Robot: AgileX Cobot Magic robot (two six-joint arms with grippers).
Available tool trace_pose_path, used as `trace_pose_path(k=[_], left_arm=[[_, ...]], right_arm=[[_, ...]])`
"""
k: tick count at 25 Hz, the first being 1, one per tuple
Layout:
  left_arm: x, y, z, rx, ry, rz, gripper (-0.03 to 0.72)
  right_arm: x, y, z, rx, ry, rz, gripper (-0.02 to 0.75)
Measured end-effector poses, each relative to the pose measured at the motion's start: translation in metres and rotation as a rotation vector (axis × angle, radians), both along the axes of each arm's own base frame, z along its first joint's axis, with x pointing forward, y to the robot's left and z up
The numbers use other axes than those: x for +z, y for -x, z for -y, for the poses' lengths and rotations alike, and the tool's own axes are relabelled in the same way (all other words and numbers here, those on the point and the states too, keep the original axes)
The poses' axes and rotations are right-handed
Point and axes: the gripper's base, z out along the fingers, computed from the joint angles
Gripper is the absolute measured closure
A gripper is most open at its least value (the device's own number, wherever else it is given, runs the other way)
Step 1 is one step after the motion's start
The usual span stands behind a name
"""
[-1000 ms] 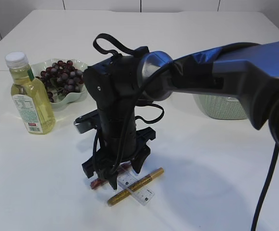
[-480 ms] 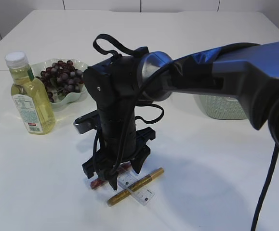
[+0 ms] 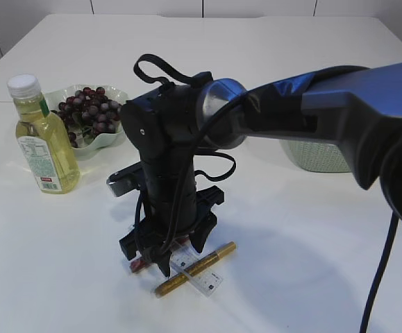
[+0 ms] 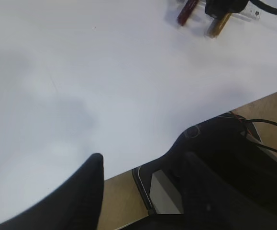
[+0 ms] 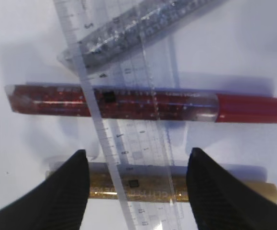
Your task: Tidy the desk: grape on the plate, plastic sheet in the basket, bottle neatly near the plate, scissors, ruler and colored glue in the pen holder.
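Already grapes (image 3: 88, 109) in plate (image 3: 114, 134); basket (image 3: 316, 157) contents hidden

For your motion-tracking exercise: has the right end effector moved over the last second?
No. The right end effector has stayed over the gold glue pen and ruler, while the bottle stays fixed.

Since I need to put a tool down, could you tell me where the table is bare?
Bare table lies between the bottle and the right claw, and in the front right corner, below the basket. It is crowded under that claw: ruler, red glue pen, gold glue pen and silver glue pen overlap.
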Motion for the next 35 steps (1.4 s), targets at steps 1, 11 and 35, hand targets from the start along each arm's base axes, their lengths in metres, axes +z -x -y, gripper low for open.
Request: trace_pose_path(k=[1, 11, 35], left_arm=[[0.0000, 0.0000, 0.0000, 0.000, 0.000, 0.000, 0.304], [0.0000, 0.0000, 0.0000, 0.000, 0.000, 0.000, 0.304], [0.0000, 0.0000, 0.0000, 0.000, 0.000, 0.000, 0.309]], right_arm=[[-0.0002, 0.0000, 0.0000, 0.000, 0.000, 0.000, 0.235], [-0.0002, 0.0000, 0.0000, 0.005, 0.000, 0.000, 0.235], [-0.0003, -0.0004, -0.0004, 0.008, -0.004, 0.004, 0.278]])
